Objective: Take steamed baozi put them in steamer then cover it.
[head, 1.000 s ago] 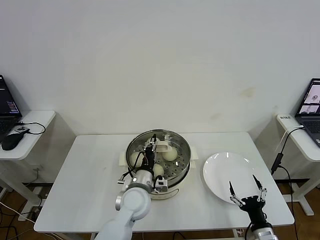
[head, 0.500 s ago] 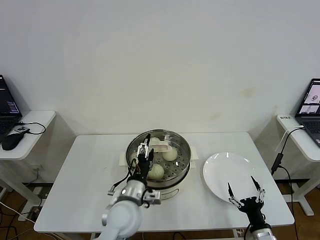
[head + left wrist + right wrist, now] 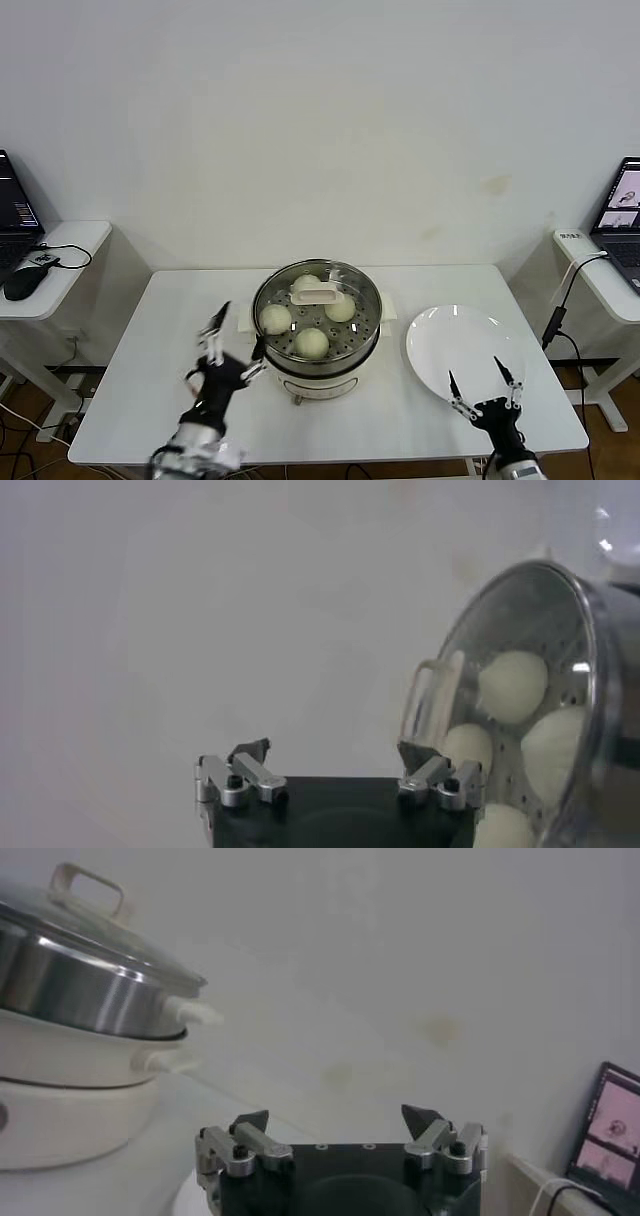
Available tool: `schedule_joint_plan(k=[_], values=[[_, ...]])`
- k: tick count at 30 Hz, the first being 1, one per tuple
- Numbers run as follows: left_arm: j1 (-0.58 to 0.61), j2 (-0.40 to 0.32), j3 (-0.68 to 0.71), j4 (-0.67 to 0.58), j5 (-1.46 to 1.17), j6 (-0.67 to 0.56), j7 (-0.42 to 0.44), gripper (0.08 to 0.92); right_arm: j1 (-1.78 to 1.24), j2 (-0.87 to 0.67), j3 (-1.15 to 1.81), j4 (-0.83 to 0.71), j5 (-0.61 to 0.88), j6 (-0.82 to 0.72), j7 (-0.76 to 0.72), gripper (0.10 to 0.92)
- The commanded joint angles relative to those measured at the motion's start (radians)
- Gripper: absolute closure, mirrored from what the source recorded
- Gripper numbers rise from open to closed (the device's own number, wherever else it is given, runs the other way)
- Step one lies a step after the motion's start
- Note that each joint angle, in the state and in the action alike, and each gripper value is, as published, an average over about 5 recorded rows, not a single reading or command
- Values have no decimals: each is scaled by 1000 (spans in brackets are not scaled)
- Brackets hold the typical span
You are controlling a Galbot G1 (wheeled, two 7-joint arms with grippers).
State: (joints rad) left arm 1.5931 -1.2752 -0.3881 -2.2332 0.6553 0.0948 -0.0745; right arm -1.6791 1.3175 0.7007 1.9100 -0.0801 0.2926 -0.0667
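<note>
While open and empty: left gripper (image 3: 232, 340) beside covered steamer (image 3: 317, 327); right gripper (image 3: 483, 388), likewise, near plate (image 3: 462, 350).

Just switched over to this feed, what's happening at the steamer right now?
The four steamed baozi sit inside the steamer, and the cover is on it. The left hand is open and empty, to the steamer's left above the table. The right hand is open and empty too, near the front edge of the bare white plate. Neither hand touches anything.
</note>
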Motion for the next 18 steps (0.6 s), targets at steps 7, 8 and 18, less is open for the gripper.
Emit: schedule_joint_plan(k=[7, 8, 18], values=[[347, -74, -185, 137, -947, -278, -206, 177, -144, -100, -94, 28, 193, -59, -41, 203], [346, -83, -185, 150, -941, -293, -202, 177, -149, -99, -97, 29, 194, -58, -40, 203], [360, -96, -203, 195, -924, -356, -168, 177, -159, -82, -126, 68, 186, -80, -34, 203]])
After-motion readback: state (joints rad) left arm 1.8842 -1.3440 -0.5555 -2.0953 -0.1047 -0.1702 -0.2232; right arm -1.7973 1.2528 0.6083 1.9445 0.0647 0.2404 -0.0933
